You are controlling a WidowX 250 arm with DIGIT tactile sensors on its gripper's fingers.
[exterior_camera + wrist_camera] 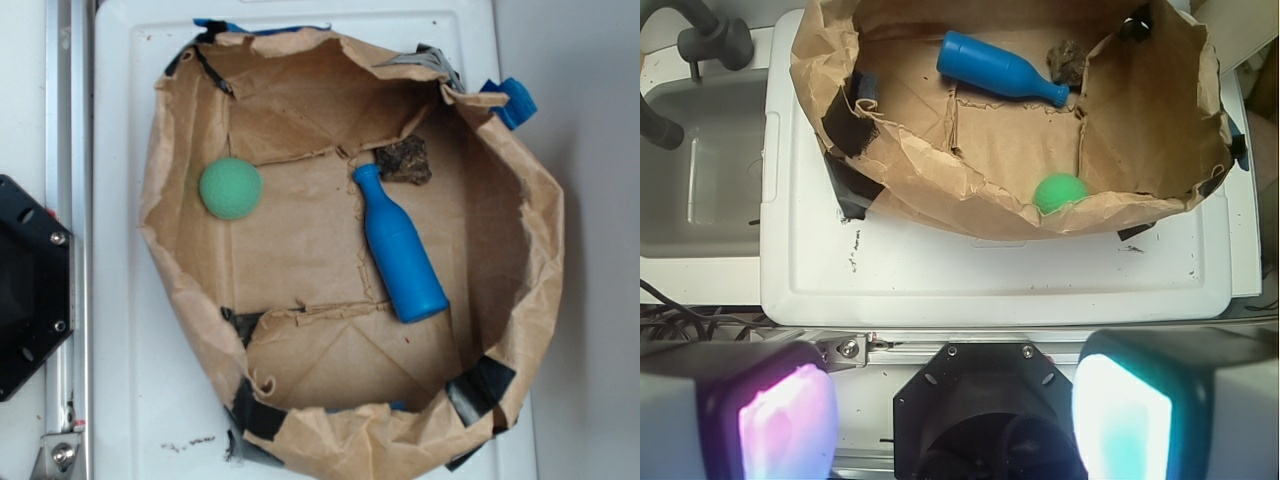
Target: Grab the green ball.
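Exterior view shows the matte mint-green ball [231,188], round and dimpled; pincer [955,415] spread wide, empty.

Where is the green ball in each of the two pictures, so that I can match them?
Exterior view: the green ball lies on the left side of the paper bag, close to its left wall.
Wrist view: the green ball lies low in the bag, right of centre, just behind the near crumpled rim.
Shared landmark: the blue bottle, lying on its side across the bag floor from the ball.
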